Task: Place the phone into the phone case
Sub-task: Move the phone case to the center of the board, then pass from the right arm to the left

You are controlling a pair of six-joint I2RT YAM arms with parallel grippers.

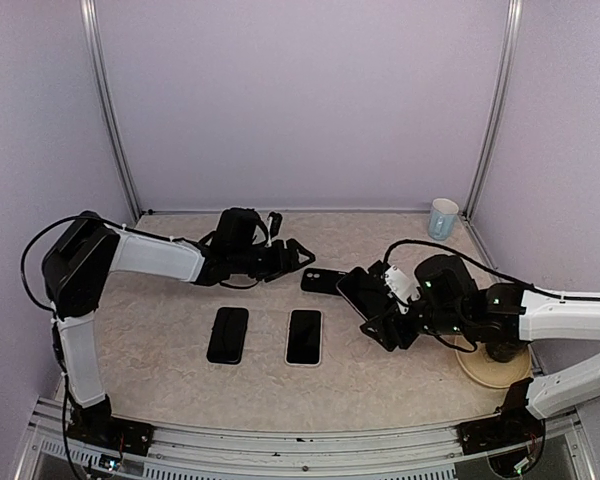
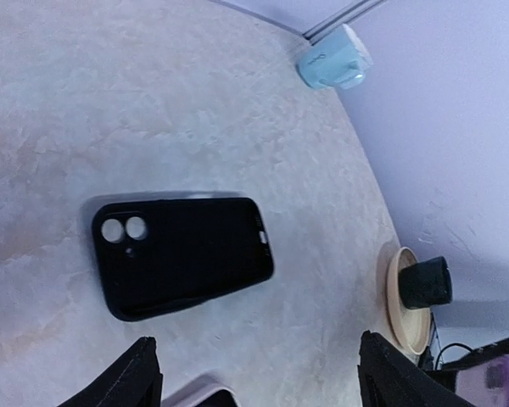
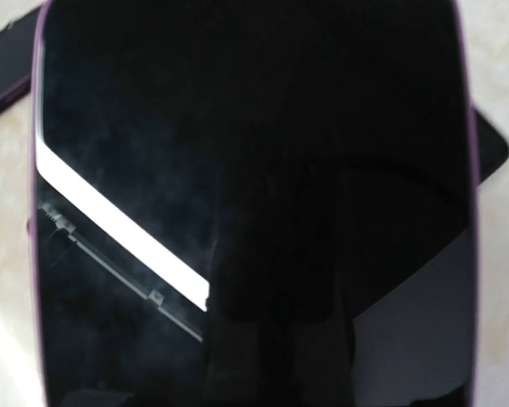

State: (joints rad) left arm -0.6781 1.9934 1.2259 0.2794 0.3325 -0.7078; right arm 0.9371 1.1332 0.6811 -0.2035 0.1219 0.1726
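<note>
over marbled tabletop [image 1: 160,335], right gripper [image 1: 378,304] holds phone [image 1: 357,289] tilted above phone case [image 1: 320,281].

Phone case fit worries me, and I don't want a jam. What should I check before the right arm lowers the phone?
1. Phone gripped by the right hand: ok.
2. Phone case empty and flat on the table: ok.
3. Phone squared with the case: not ok; in the right wrist view the case's edges run skewed beneath it.
4. Camera end matched to the case's cutouts: cannot tell; only the screen shows.
5. Left hand open and off the case: ok.
6. Two spare phones lying apart from the case: ok.
</note>
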